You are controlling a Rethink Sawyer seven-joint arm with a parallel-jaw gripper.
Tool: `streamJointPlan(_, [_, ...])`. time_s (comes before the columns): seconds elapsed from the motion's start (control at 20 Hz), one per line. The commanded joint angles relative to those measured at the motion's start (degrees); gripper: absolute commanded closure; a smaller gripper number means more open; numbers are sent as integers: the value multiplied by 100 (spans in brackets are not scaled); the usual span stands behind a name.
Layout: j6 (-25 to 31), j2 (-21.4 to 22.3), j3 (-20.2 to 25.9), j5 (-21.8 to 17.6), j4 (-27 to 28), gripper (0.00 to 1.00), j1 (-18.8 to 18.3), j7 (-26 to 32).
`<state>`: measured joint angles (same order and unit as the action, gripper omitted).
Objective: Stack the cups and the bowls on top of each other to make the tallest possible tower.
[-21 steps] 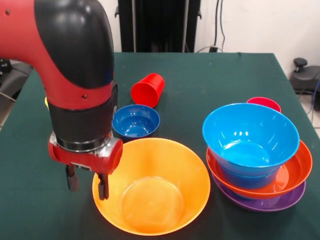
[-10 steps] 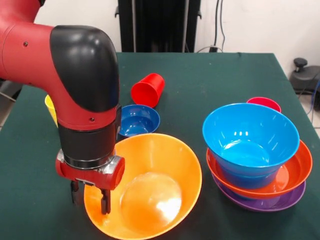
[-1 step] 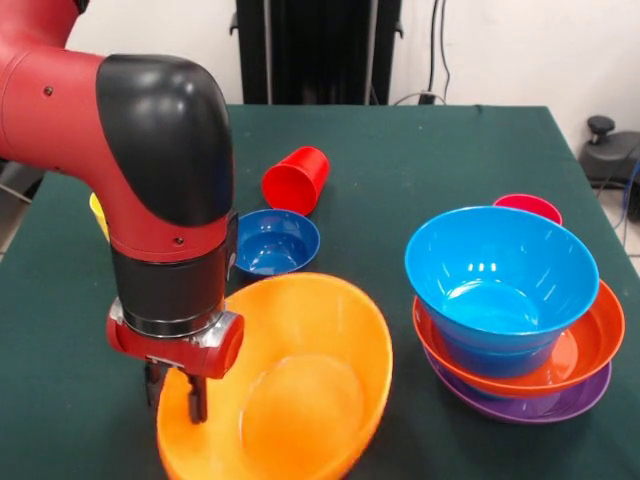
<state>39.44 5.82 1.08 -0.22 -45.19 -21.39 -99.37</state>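
Observation:
My gripper (image 3: pixel 176 394) is closing on the left rim of the huge orange bowl (image 3: pixel 300 400), one finger inside and one outside. The bowl is tilted, its left side pushed down and its opening leaning left. At the right stands the tower: a wide purple bowl (image 3: pixel 545 408) lowest, a red-orange bowl (image 3: pixel 588 338) in it, and a large blue bowl (image 3: pixel 500 270) on top. A pinkish-red cup (image 3: pixel 528 205) peeks out behind the tower. A red cup (image 3: pixel 297 180) lies on its side mid-table, and a small blue bowl (image 3: pixel 272 242) sits in front of it. A yellow cup (image 3: pixel 97 212) is mostly hidden by my arm.
The green table (image 3: pixel 440 160) ends at its far edge near a black stand. My red and black arm (image 3: pixel 150 170) covers much of the left side. The table's right edge runs close to the tower.
The fingers have begun to close on the orange bowl's left rim. That side has been pushed down, tipping the bowl from flat to steeply tilted, and the bowl has shifted slightly left.

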Motion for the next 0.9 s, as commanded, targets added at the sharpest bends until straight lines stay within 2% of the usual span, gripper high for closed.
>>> streamJointPlan(0.05, [-202, -173, 142, -119, -355, 100, 177, -672])
streamJointPlan(0.5, [-95, -142, -13, 28, -366, 100, 250, -807])
streamJointPlan(0.9, [140, 496, -70, 62, -1063, 100, 258, -593])
